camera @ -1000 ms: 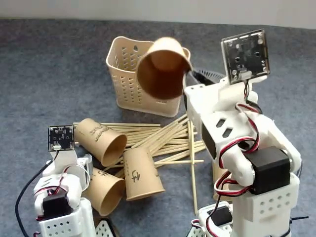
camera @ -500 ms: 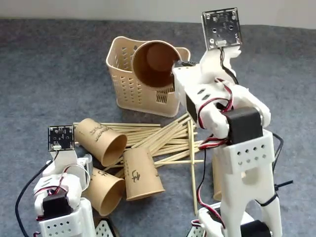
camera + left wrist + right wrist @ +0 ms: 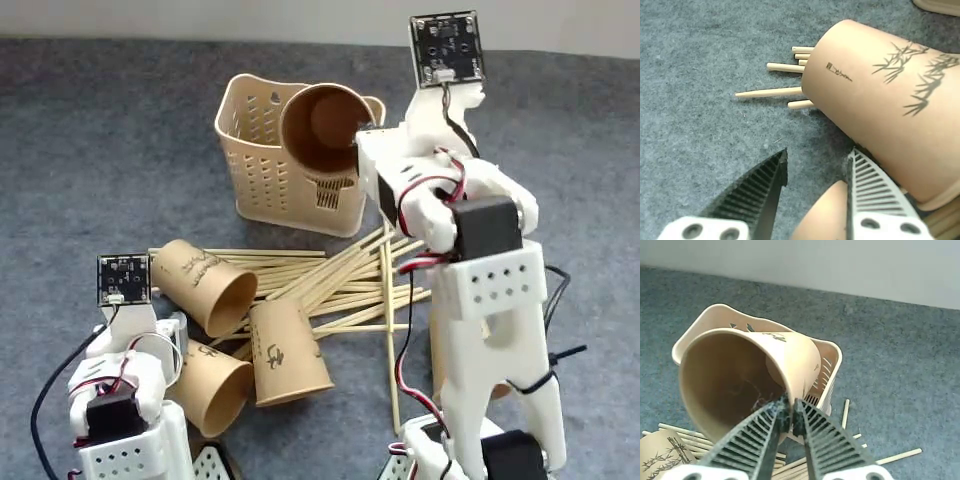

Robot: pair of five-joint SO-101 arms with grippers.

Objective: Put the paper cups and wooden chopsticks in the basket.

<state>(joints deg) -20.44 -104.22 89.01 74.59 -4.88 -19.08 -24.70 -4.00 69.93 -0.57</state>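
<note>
My right gripper [image 3: 788, 416] is shut on the rim of a tan paper cup [image 3: 737, 377], held on its side over the cream slotted basket [image 3: 832, 357]. From above, that paper cup [image 3: 322, 130] hangs above the basket [image 3: 262, 165] with its mouth toward the camera. Three more paper cups [image 3: 202, 284] lie on their sides on a pile of wooden chopsticks [image 3: 335, 285] in front of the basket. My left gripper [image 3: 816, 167] stands open low over the mat, close to one lying cup [image 3: 885, 97] with chopstick ends [image 3: 771, 91] sticking out beneath it.
A grey felt mat [image 3: 90, 150] covers the table. Another cup [image 3: 440, 345] lies partly hidden behind the right arm. The left arm base [image 3: 120, 420] sits at the front left, the right arm base at the front right.
The right arm has swung back and left, carrying the cup from a raised spot down over the basket. The left arm and the lying cups have not moved.
</note>
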